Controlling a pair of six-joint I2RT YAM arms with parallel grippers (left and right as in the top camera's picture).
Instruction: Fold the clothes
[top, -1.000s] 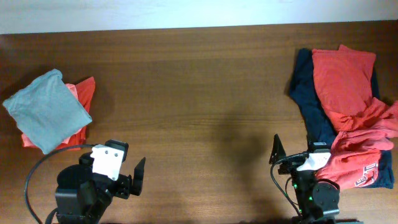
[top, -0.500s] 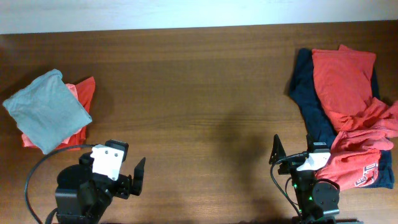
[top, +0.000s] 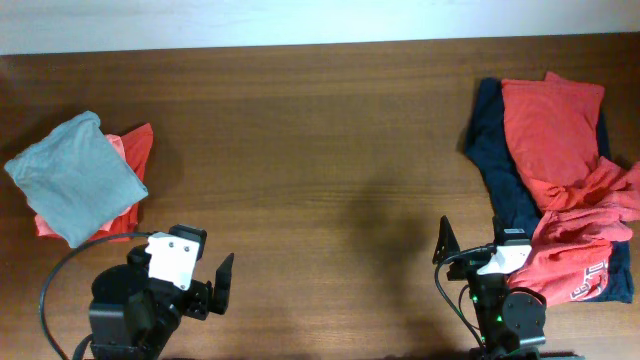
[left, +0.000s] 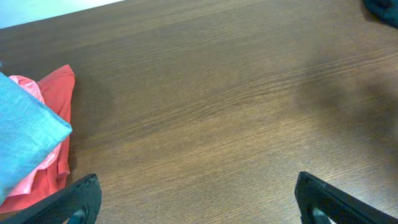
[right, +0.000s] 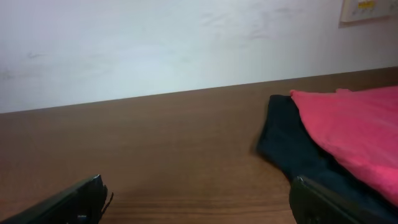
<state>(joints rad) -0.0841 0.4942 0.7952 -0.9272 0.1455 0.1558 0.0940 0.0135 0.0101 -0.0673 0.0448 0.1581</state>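
As both hands stood open, a heap of shirts awaited folding

While the left hand (left: 196, 190) and the right hand (right: 198, 186) hung high at the near edge of the brown surface (top: 320, 150), each with its jaws spread wide and holding nothing, the work lay divided between two piles well apart. At the left, a grey-blue shirt (top: 72, 175) sat as a compact rectangle on top of a coral shirt (top: 138, 148), and both looked already folded. At the right, a navy shirt (top: 495, 165) lay spread flat with an orange-red shirt (top: 550, 120) across it. A crumpled coral shirt (top: 605, 195) was bunched against their near end, and a red shirt with white lettering (top: 575, 275) lay rumpled just beside the right arm. Judged from that split, the job was partway done and stood between garments, with no shirt in hand. The next move appeared to call for the right hand to reach to the heap and pinch a single layer of one shirt without snagging its neighbours. It would then draw that shirt onto the bare middle of the surface, where both hands could flatten it before folding. Which shirt lay loosest could not be told from above
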